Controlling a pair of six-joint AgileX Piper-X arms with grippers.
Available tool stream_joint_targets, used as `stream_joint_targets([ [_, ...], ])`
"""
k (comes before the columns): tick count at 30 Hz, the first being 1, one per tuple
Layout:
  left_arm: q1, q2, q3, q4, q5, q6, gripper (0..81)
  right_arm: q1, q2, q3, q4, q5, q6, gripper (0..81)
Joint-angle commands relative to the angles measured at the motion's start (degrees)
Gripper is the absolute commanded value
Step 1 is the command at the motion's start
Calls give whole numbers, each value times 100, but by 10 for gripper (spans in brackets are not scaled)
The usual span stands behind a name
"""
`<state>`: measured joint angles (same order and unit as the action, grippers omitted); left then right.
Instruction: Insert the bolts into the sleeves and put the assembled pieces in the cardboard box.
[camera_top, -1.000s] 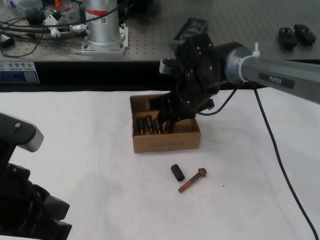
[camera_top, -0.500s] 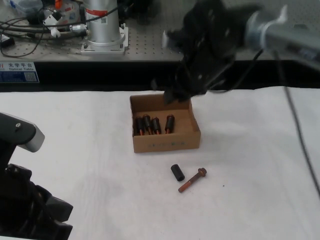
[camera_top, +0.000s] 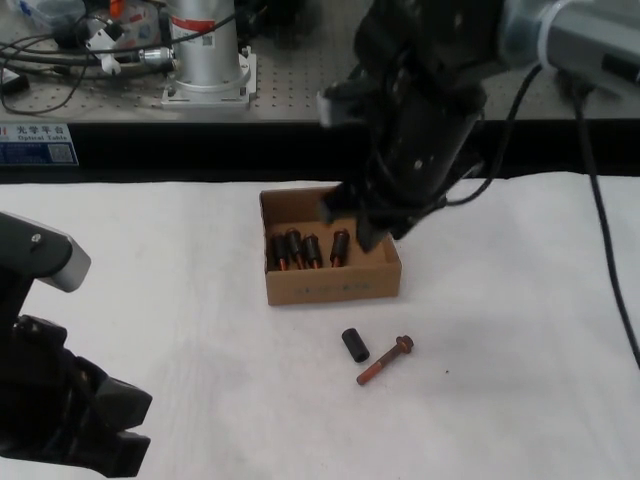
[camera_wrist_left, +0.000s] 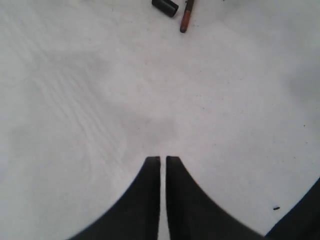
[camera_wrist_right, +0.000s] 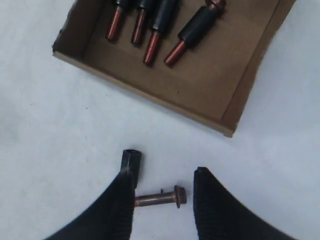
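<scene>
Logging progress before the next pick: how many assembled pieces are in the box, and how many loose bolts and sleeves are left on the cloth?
Assembled pieces in the cardboard box: 4
Loose sleeve on the cloth: 1
Loose bolt on the cloth: 1
Total: 6
</scene>
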<state>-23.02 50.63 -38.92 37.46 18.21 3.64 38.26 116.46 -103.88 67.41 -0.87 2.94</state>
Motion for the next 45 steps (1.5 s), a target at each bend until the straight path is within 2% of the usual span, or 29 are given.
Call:
stream_joint_targets([
  [1, 3, -48, -26, -26, 54, 67, 33, 245, 23, 417, -277, 261, -7, 296],
  [10, 3, -48, -26, -26, 54, 67, 33, 393, 23, 1296, -1069, 289, 0, 296],
  [27, 3, -48, -26, 79, 54, 67, 33, 375, 547, 1365, -1376, 249, -46, 295],
  [30, 3, -48, -26, 153, 54, 67, 33, 375, 547, 1365, -1375, 249, -46, 244],
  [35, 3, -48, -26, 167, 54, 67, 33, 390, 535, 1370, -1363, 134, -46, 12],
  [36, 3, -48, -26, 146, 54, 67, 33, 389, 532, 1370, -1327, 86, -46, 34],
  [39, 3, -48, -26, 90, 121, 152, 33, 389, 442, 1370, -1162, 86, -20, 28],
  [42, 3, -48, -26, -53, 674, 195, 33, 389, 239, 1383, -907, 86, -20, 28],
  [45, -12, -29, -26, -276, 799, 141, 33, 389, -129, 1381, -822, 157, -44, 28],
])
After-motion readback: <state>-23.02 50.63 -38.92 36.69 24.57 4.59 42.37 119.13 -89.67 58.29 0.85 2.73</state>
